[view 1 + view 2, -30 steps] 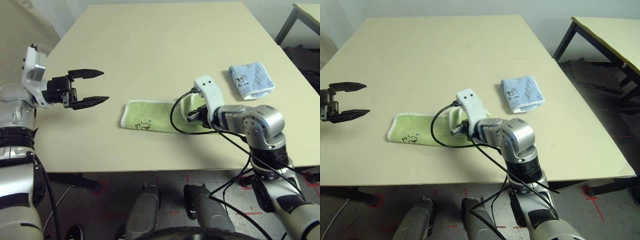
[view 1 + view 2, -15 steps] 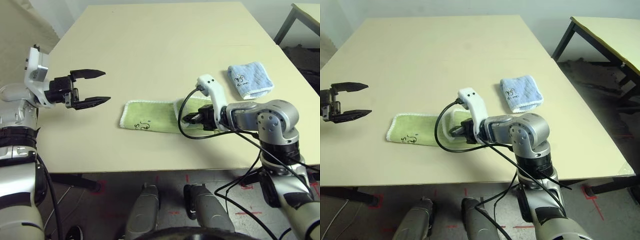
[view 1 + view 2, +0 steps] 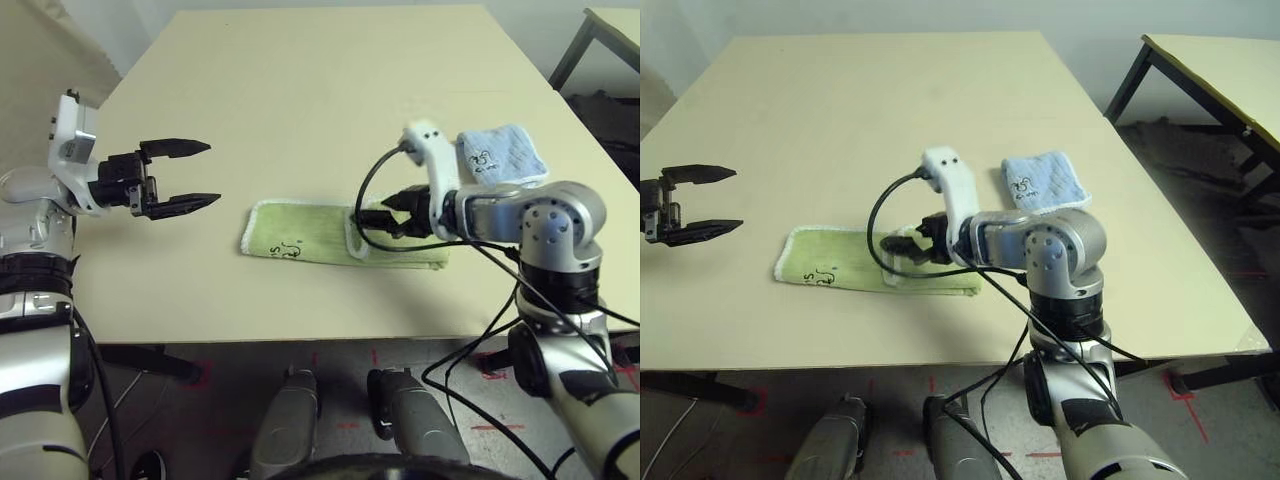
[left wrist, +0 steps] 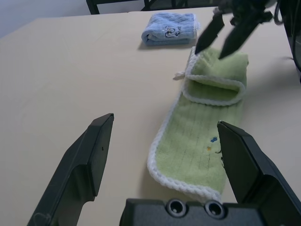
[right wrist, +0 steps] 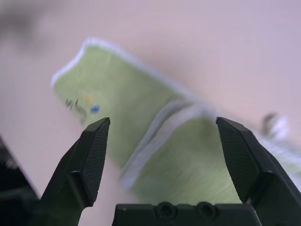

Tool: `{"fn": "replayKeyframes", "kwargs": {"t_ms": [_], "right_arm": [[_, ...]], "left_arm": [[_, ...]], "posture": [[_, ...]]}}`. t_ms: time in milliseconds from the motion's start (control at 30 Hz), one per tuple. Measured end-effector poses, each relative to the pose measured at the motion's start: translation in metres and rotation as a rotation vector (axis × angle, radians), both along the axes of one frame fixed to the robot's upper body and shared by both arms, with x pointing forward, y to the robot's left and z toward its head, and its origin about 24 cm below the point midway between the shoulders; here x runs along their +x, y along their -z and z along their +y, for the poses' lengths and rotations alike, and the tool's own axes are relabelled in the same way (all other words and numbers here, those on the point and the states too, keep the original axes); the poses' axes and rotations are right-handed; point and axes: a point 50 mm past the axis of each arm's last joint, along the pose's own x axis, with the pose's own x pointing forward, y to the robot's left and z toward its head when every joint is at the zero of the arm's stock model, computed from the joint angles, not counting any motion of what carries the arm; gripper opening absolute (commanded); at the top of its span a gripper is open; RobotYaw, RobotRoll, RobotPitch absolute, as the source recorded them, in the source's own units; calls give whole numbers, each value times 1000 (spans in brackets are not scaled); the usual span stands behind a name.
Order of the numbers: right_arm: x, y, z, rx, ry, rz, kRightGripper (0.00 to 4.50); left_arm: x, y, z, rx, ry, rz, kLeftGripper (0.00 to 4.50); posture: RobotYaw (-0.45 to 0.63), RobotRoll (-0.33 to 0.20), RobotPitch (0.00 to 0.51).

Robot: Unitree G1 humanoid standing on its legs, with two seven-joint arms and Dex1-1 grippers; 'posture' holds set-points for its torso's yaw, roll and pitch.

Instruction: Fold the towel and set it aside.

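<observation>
The light green towel (image 3: 298, 233) lies as a long strip near the table's front edge, with its right end folded back over itself (image 4: 215, 77). My right gripper (image 3: 372, 222) hovers open just above that folded end, with nothing between its fingers. In the right wrist view the fold's white edging (image 5: 155, 134) lies between the spread fingers. My left gripper (image 3: 195, 173) stands open over bare table, well to the left of the towel and apart from it.
A smaller light-blue folded towel (image 3: 500, 158) lies behind my right wrist. A black cable (image 3: 362, 205) loops from that wrist over the green towel. A second table (image 3: 1230, 70) stands off to the right. The far half of the table (image 3: 330, 70) is bare.
My right gripper has opened and let go of the towel's right end, which now lies folded on the strip. The right forearm has swung up and right. The left arm barely moved.
</observation>
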Motion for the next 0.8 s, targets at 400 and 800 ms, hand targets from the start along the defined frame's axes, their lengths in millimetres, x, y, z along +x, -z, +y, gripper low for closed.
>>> {"fn": "replayKeyframes", "kwargs": {"t_ms": [400,800], "right_arm": [[-33,40,-4,197,-83,-204,1679],[-31,88,9,98,-142,-207,21]], "left_arm": [[-2,0,-1,7,12,42,4500],[-1,-3,-2,7,15,36,4500]], "posture": [[23,0,144],[33,0,132]]}}
